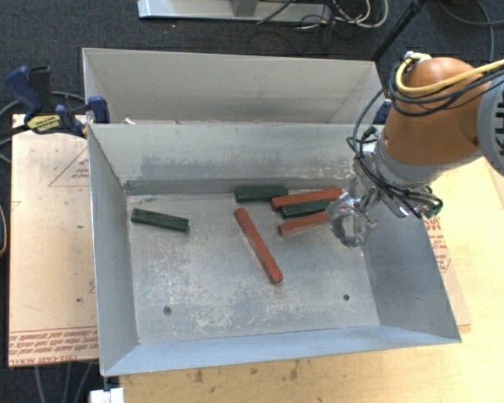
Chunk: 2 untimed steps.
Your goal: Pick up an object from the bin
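Note:
My gripper (349,225) hangs low at the right side of the bin, just right of a small cluster of sticks. Nearest to it lies a short red-brown stick (301,226), whose right end almost reaches the fingers. Above that lie a dark green stick (303,211) and a longer red stick (307,198). Nothing shows between the fingers.
A dark green stick (261,194) lies by the back wall, left of the cluster. A long red stick (258,245) lies diagonally in the middle of the bin floor. Another dark green stick (160,220) rests apart at the left. The bin's right wall slopes up close beside the gripper.

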Motion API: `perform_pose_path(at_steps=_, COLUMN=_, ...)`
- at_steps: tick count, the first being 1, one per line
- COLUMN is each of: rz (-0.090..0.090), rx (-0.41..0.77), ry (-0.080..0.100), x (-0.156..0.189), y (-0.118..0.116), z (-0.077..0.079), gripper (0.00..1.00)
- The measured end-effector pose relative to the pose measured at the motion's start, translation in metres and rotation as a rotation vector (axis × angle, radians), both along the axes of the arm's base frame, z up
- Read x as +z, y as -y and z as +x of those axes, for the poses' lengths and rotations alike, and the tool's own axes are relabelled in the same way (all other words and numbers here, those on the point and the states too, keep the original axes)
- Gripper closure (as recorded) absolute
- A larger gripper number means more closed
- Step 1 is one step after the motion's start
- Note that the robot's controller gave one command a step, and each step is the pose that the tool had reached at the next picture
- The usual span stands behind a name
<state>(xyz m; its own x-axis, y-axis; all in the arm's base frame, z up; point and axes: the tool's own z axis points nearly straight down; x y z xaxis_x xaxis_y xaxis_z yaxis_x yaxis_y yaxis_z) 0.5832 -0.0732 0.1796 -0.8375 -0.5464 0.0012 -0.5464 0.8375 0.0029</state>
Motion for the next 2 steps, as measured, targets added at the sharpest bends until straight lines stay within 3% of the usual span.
perform_pose_path(at_steps=1, rz=0.0, rx=-0.001, ry=0.004, x=0.002, y=-0.001, z=0.001, gripper=0.0)
perform_pose_path(at_steps=2, rz=0.003, rx=-0.102, ry=0.009, x=-0.112, y=-0.003, z=0.064, gripper=0.0)
